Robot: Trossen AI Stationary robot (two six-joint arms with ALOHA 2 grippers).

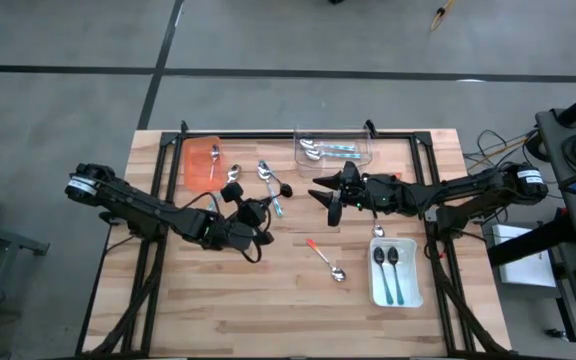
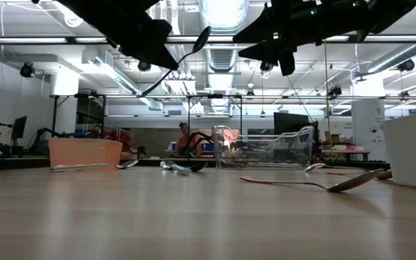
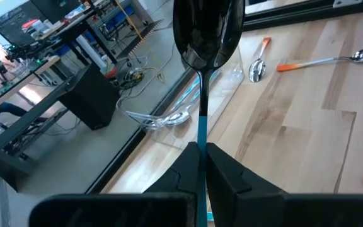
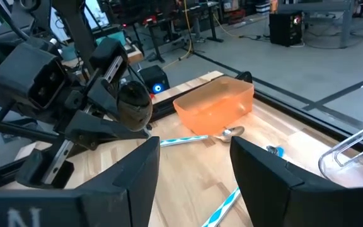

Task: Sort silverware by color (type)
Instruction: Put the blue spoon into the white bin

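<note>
My left gripper (image 3: 201, 151) is shut on a teal-handled spoon (image 3: 205, 38) held in the air over the table's middle (image 1: 264, 212). My right gripper (image 4: 194, 170) stands open just right of it (image 1: 330, 200), facing the spoon's bowl (image 4: 135, 104), with nothing between its fingers. An orange-handled spoon (image 1: 325, 260) lies flat on the table toward the near side. More spoons (image 1: 268, 180) lie flat beside the orange tray (image 1: 201, 163). My left gripper pinches the spoon's teal handle (image 3: 201, 129) between its two fingers. The fingers come from the table's left and lie along the handle, the bowl pointing ahead of them. The spoon is lifted clear and slants, bowl (image 2: 203, 37) high and handle end (image 2: 147, 92) low.
A clear tray (image 1: 333, 150) with teal-handled spoons stands at the far edge. A white tray (image 1: 395, 273) holding two spoons sits at the near right. The orange tray holds an orange-handled spoon. One spoon (image 1: 378, 232) lies beside the white tray.
</note>
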